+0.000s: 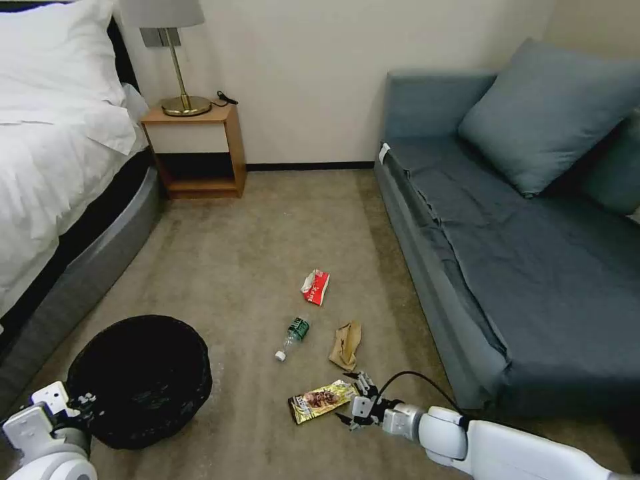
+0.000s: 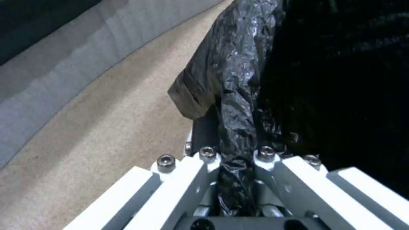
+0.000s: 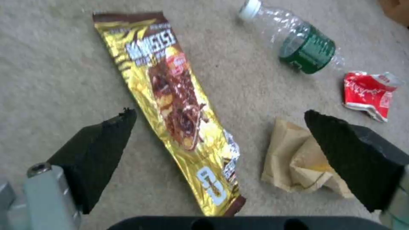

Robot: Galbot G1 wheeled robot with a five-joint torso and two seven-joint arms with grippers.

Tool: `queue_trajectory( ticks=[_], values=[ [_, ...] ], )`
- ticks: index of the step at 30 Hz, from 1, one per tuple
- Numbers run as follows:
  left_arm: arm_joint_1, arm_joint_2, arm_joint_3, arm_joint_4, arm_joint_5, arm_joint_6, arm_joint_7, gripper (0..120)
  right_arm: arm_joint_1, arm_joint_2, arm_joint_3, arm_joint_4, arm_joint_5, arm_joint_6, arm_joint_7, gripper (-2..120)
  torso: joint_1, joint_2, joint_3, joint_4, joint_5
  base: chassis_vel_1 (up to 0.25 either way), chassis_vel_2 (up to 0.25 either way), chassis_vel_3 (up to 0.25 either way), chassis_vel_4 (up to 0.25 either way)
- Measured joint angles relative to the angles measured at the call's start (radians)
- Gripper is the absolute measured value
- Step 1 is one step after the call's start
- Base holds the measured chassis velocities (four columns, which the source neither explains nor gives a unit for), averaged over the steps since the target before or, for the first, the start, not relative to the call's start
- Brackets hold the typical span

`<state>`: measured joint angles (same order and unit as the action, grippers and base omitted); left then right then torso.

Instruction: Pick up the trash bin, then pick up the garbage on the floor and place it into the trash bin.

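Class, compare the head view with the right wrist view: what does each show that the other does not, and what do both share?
Head view alone: the trash bin with the left pincer at its rim, the bed, nightstand, lamp and sofa.

Right wrist view alone: the printing on the gold wrapper, read close up, between the right pincer and its two open black pads.

Both: the wrapper, bottle, tan paper bag, red-and-white packet and carpet.

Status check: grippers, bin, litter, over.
Left gripper shut on trash bin liner. Right gripper open over gold snack wrapper. All four litter pieces on carpet, nothing blocking.
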<state>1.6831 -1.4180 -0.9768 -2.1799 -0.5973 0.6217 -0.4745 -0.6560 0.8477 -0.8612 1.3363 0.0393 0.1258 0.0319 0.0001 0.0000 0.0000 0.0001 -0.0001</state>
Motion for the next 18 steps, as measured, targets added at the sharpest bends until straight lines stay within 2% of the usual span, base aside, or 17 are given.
queue_trajectory(
  ticks=[18],
  values=[
    [0.015, -0.017, -0.002, -0.023, 0.001, -0.004, 0.001, 2, 0.0, 0.058, -0.002, -0.153, -0.03, 0.045, 0.002, 100, 0.0, 0.0, 0.0, -0.0002, 0.0001, 0.0, 0.0, 0.0, 0.0]
  ],
)
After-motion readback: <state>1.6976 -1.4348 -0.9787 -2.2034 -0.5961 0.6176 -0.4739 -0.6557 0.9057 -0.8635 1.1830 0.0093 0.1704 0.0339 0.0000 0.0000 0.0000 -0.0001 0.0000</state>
